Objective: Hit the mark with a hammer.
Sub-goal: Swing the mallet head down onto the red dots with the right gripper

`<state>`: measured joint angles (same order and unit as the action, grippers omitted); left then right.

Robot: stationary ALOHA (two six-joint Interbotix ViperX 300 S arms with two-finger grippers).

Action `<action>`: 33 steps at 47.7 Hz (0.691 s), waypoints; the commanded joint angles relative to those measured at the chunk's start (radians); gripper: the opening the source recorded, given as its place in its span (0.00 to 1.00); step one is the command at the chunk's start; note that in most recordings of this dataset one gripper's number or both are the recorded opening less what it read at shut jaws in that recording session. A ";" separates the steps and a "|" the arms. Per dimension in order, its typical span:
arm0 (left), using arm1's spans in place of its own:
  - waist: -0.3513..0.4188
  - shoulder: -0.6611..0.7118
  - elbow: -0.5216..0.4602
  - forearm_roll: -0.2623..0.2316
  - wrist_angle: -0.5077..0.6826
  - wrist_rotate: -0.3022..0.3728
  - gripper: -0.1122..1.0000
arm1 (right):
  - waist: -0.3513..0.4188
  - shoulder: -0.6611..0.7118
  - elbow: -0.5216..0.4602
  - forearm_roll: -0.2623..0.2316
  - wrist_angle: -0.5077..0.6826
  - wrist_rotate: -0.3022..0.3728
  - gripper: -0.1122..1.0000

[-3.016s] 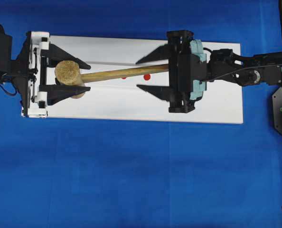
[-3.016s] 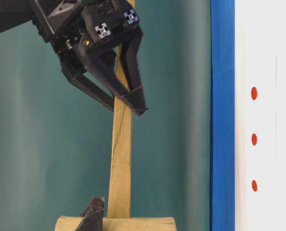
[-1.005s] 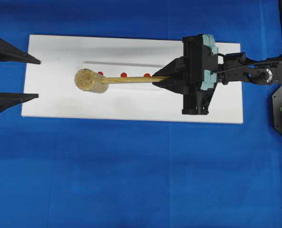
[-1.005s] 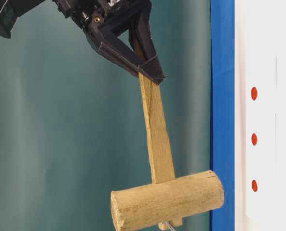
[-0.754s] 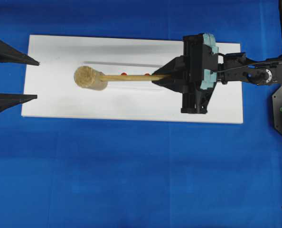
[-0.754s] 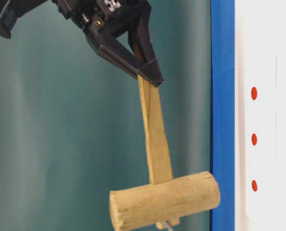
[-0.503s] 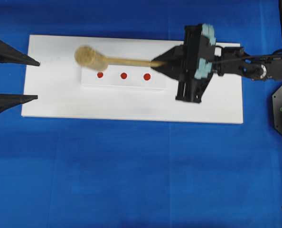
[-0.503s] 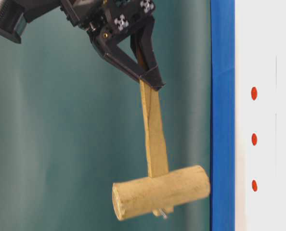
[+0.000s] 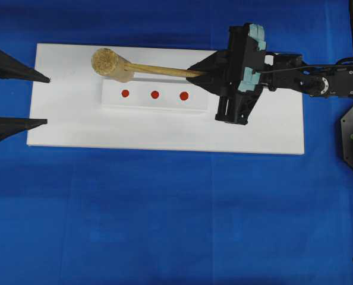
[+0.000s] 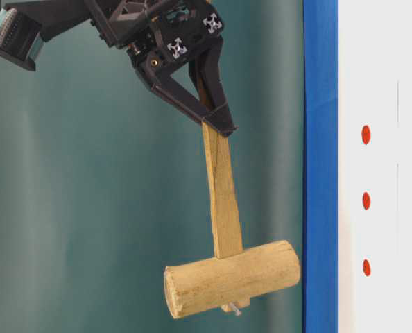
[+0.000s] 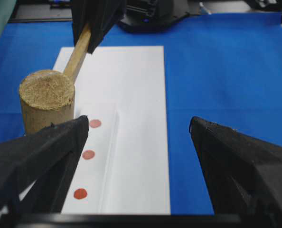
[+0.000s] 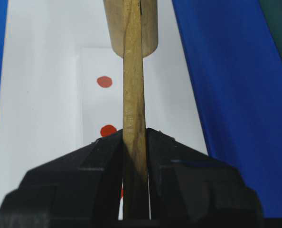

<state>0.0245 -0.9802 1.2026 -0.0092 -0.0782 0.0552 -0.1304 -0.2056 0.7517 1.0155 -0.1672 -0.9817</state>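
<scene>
Currently the right gripper (image 9: 195, 72) is pinching the hammer (image 9: 114, 64) handle, head raised near the white board's (image 9: 69, 127) far edge; seemingly it needs swinging over the 3 red marks (image 9: 154, 94). The left gripper (image 9: 43, 99) is idling spread.

no readable text or labels anywhere

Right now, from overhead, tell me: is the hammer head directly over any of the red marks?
No: the hammer head sits beyond the row of red marks, toward the board's far edge.
</scene>
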 commanded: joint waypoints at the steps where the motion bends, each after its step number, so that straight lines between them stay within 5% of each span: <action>1: 0.002 0.009 -0.008 -0.002 -0.003 -0.002 0.86 | 0.002 -0.003 -0.034 0.000 -0.005 -0.002 0.13; 8: 0.002 0.009 -0.008 -0.002 -0.003 -0.002 0.86 | 0.015 0.052 -0.025 0.009 0.006 0.002 0.13; 18: 0.003 0.009 -0.003 -0.002 -0.003 -0.002 0.86 | 0.021 0.204 -0.012 0.098 0.000 0.002 0.13; 33: 0.003 0.009 -0.002 -0.002 -0.003 -0.002 0.86 | 0.023 0.181 -0.011 0.104 -0.020 -0.002 0.13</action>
<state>0.0261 -0.9787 1.2118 -0.0092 -0.0767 0.0552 -0.1074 0.0153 0.7532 1.1183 -0.1733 -0.9802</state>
